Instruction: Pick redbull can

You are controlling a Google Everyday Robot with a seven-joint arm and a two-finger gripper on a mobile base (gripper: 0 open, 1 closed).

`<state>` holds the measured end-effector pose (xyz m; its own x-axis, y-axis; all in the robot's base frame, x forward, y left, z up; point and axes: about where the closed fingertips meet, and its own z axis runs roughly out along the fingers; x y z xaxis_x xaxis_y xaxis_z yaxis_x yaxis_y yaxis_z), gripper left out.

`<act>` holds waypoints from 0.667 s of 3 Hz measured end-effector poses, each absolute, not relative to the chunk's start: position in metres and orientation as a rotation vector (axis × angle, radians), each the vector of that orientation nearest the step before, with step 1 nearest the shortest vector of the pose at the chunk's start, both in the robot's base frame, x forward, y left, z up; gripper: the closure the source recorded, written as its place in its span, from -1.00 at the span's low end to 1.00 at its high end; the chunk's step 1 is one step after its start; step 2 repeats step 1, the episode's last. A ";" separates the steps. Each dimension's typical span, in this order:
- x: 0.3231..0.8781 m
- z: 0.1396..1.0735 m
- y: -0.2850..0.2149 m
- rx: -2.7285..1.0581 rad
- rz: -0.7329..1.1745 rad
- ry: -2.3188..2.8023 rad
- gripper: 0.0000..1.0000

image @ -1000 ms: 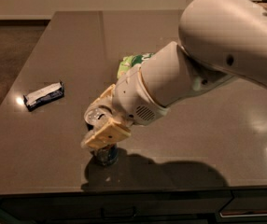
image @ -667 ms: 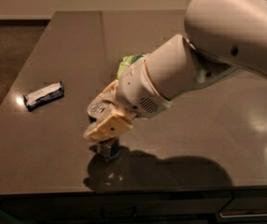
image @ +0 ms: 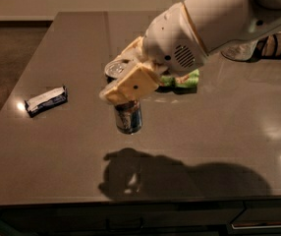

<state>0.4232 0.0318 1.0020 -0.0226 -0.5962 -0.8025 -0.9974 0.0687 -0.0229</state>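
Observation:
The redbull can [image: 128, 118] is slim, with a dark blue and silver body and a shiny silver top [image: 115, 69]. It hangs above the dark table [image: 219, 132], slightly tilted, and casts a shadow on the surface near the front edge. My gripper [image: 123, 82] is shut on the can's upper half. One tan finger pad [image: 132, 85] covers the can's near side and the other finger is behind it. The big white arm reaches in from the upper right.
A blue-white flat snack bar wrapper [image: 46, 100] lies on the table's left part. A green bag [image: 181, 80] lies behind the wrist, partly hidden. The table's front edge [image: 130, 200] is close below the shadow. Floor lies off the left side.
The gripper has risen with the can in it. The can has left the table and now hangs above it. The wrapper and the green bag have not moved.

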 end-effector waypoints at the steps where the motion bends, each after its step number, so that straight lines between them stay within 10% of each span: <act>1: 0.423 1.005 0.032 -1.600 0.776 1.689 1.00; 2: 0.423 1.005 0.032 -1.600 0.776 1.689 1.00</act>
